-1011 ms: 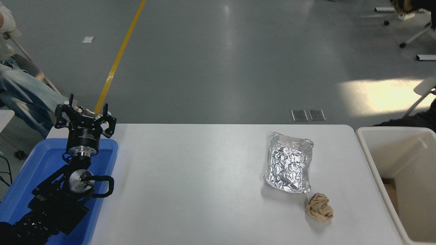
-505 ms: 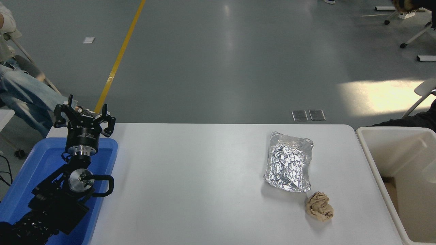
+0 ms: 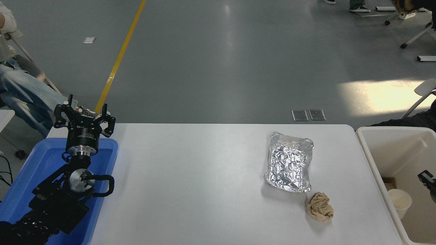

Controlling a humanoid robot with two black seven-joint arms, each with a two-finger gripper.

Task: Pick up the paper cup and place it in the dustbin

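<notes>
A silver foil tray (image 3: 289, 162) lies on the right half of the white tabletop (image 3: 190, 183), with a crumpled brown paper ball (image 3: 319, 211) just beside its near right corner. A blue plastic tray (image 3: 37, 166) sits at the tabletop's left edge. Beyond, a yellow line (image 3: 117, 59) crosses the grey floor, and a seated person's jeans-clad leg (image 3: 24, 93) shows at far left.
</notes>
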